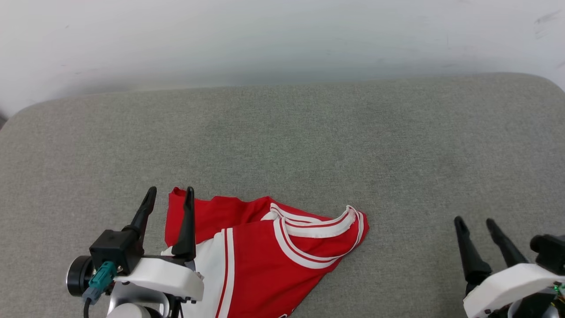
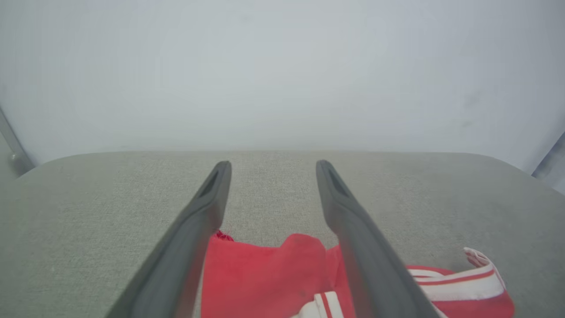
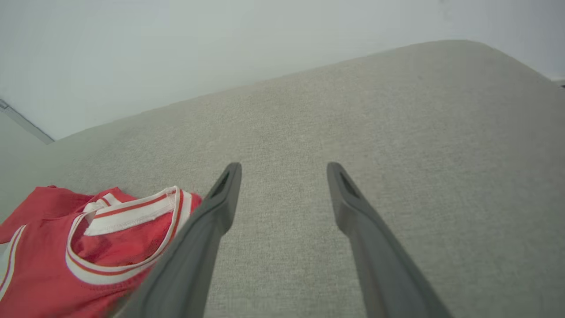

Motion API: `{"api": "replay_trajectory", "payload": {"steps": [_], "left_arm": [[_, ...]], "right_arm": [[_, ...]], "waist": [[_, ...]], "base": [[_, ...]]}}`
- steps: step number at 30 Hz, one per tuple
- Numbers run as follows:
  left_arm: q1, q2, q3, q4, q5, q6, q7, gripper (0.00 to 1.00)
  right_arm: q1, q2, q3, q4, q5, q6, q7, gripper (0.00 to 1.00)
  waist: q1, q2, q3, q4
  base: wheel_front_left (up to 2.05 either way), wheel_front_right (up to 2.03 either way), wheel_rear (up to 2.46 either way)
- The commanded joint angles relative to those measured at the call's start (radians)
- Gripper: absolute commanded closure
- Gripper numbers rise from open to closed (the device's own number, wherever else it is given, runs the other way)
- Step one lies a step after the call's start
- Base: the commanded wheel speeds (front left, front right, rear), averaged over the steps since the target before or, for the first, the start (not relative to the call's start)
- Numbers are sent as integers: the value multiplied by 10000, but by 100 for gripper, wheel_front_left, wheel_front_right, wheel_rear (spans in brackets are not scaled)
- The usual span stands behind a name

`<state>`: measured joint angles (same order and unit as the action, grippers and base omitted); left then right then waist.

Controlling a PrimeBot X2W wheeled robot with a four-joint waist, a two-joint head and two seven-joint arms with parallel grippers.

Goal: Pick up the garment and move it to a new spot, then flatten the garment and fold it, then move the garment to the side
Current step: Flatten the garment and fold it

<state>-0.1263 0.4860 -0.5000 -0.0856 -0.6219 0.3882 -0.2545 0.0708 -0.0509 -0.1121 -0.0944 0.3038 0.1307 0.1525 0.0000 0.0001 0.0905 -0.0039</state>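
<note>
At six o'clock on the grey fabric surface [image 1: 309, 132], the crumpled red jersey with white striped trim [image 1: 265, 256] lies loose. The left gripper [image 1: 171, 191], at seven o'clock over its edge, and the right gripper [image 1: 474, 220], at four o'clock, both gape wide, empty.

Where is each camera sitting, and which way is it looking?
Head view: on the robot's head, looking down at the red jersey on the grey surface; left gripper and right gripper show.
Left wrist view: on the left wrist, along its open fingers, over the jersey.
Right wrist view: on the right wrist, along its fingers, jersey at left.
All share the jersey.
</note>
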Motion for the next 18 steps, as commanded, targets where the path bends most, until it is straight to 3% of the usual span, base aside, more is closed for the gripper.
{"api": "replay_trajectory", "payload": {"steps": [1,11,18], "left_arm": [[-111,-75,89,-76,141,36,-64,0],[-338,-445,234,-405,646,-177,-119,0],[-618,-865,431,-401,824,-433,-114,0]], "right_arm": [[-197,3,54,81,96,-1,346,0],[-1639,-1454,1610,1129,1234,-1,3959,0],[-2978,-2161,3124,1916,1827,0,5152,0]], "waist": [[0,-1,34,17],[0,-1,584,716],[0,-1,1154,1313]], "base": [[0,0,0],[0,0,0],[0,0,0]]}}
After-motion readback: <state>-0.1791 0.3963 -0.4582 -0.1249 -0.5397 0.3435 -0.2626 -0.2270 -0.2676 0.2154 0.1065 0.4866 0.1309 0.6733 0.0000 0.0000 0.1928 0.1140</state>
